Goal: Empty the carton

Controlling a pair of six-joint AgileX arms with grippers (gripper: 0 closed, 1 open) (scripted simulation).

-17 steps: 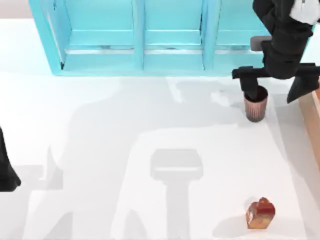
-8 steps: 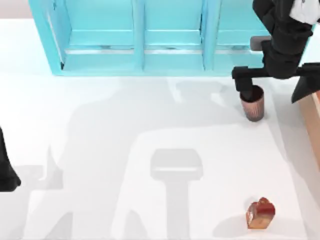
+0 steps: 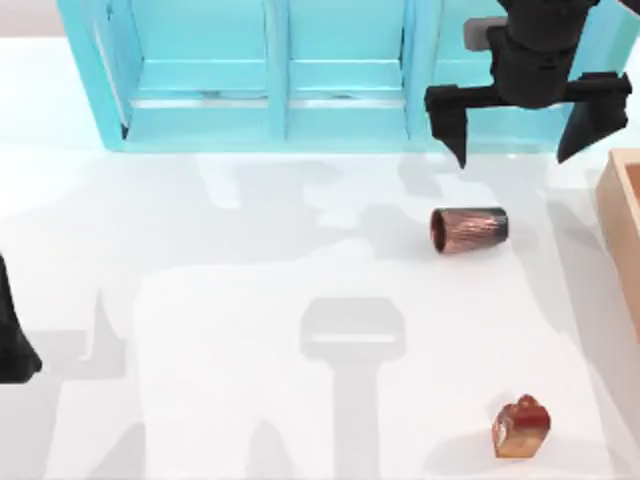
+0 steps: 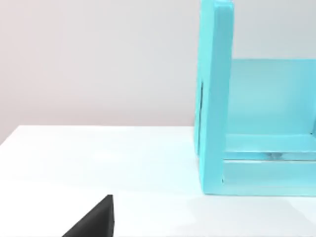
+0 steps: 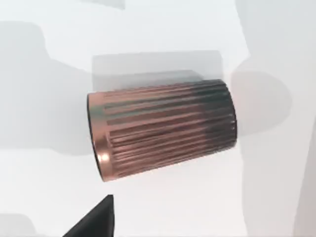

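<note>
The carton [image 3: 620,228], tan with thick light-orange walls, pokes in at the table's right edge; most of it is cut off. A ribbed copper-brown cup [image 3: 469,230] lies on its side on the white table, left of the carton, with its mouth to the left. It also appears in the right wrist view as the cup [image 5: 163,129]. My right gripper [image 3: 520,118] hovers behind the cup in front of the turquoise shelf. It is open wide and holds nothing. My left arm [image 3: 12,340] is parked at the left edge.
A turquoise shelf unit [image 3: 280,80] with three compartments spans the back of the table, and its side wall is the shelf unit [image 4: 216,98] in the left wrist view. A small reddish-brown lump [image 3: 521,427] sits near the front right.
The cup stood upright under the right gripper's left finger; now it lies tipped over, a little farther left and forward. The right gripper has moved back toward the shelf.
</note>
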